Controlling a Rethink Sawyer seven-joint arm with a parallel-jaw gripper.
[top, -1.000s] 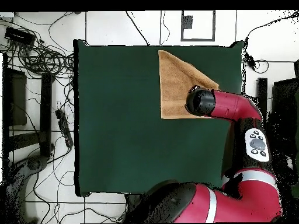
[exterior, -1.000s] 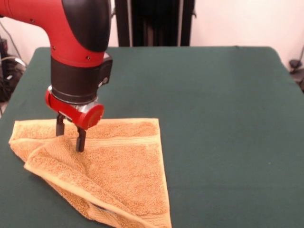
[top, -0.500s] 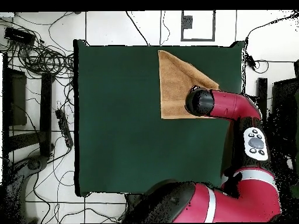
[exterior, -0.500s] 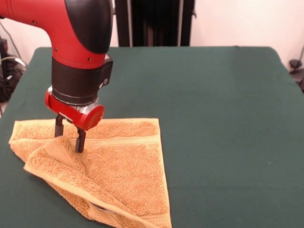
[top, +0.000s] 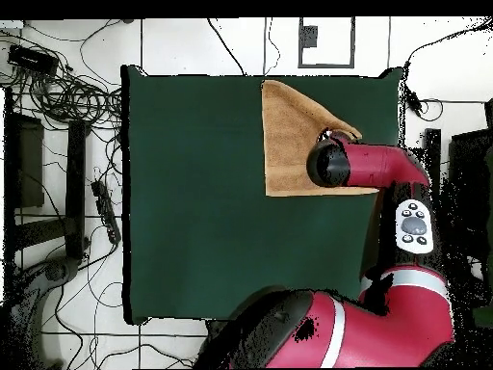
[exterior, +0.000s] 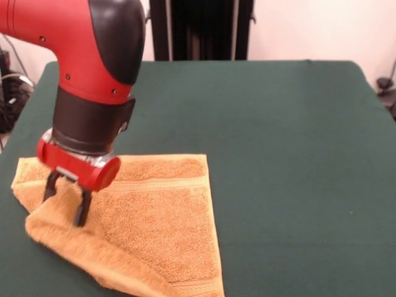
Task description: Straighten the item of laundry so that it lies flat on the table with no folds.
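Observation:
The orange-tan towel (exterior: 161, 216) lies at the near left of the green table (exterior: 278, 154). Its left part is folded over in a thick diagonal flap, and a woven band runs across it. My gripper (exterior: 65, 201) is down on that flap near the towel's left edge. It is open, and the fingers (exterior: 80, 212) stand apart with their tips pressed into the cloth. In the overhead view the towel (top: 294, 135) lies at the table's (top: 193, 193) top right. The arm's wrist (top: 329, 164) covers the gripper there. No white label shows.
The towel lies close to the table's left and near edges in the front view. A black stand (exterior: 198, 28) rises behind the table. Cables (top: 67, 96) lie on the floor beside the table in the overhead view.
The gripper has moved left and toward the near edge. The folded flap has shifted with it and bunched at the towel's left corner.

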